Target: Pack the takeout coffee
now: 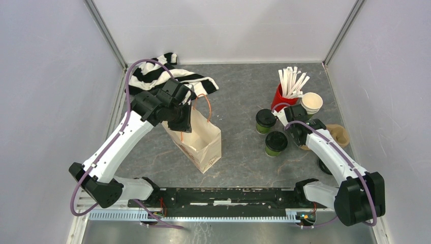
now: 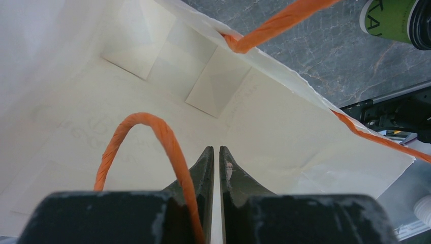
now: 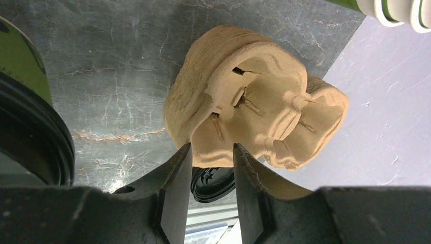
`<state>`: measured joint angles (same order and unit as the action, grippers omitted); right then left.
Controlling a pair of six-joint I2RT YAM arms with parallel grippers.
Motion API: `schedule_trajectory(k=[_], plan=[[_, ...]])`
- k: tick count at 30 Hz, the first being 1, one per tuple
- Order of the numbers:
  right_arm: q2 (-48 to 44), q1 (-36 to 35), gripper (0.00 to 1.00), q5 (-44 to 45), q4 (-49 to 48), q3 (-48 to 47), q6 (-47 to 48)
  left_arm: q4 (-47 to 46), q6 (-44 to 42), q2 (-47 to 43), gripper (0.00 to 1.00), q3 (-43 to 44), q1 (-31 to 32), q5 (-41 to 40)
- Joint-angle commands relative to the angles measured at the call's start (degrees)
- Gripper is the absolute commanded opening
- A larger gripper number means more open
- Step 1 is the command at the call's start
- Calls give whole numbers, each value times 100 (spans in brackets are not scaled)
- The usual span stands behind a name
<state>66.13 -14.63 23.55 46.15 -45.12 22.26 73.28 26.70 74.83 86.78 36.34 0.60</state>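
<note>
Two green takeout coffee cups with black lids stand right of centre, one further back (image 1: 265, 121) and one nearer (image 1: 276, 143). The nearer cup (image 3: 23, 76) fills the left edge of the right wrist view. One cup (image 2: 389, 20) shows at the top right of the left wrist view. My left gripper (image 1: 181, 120) (image 2: 213, 150) is shut on the near top rim of a pale paper bag (image 1: 202, 145) with orange handles (image 2: 152, 127), and looks into it. My right gripper (image 1: 304, 134) (image 3: 210, 148) is open beside the nearer cup, its tips at the edge of a brown pulp cup carrier (image 3: 254, 101).
A red cup of white sticks (image 1: 283, 95) and stacked lidless cups (image 1: 311, 103) stand at the back right. The pulp carrier (image 1: 339, 134) lies by the right wall, with a loose black lid (image 1: 325, 166) near it. A striped cloth (image 1: 165, 76) lies behind the bag.
</note>
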Motion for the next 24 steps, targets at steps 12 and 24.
schedule_trajectory(k=[12,24], plan=[[-111,483,53,371,-387,-427,-652,-146,-327,136,15,162,-65,86],[7,2638,61,-1538,-1117,-228,-1309,-200,-390,-28,15,-14,-66,142]])
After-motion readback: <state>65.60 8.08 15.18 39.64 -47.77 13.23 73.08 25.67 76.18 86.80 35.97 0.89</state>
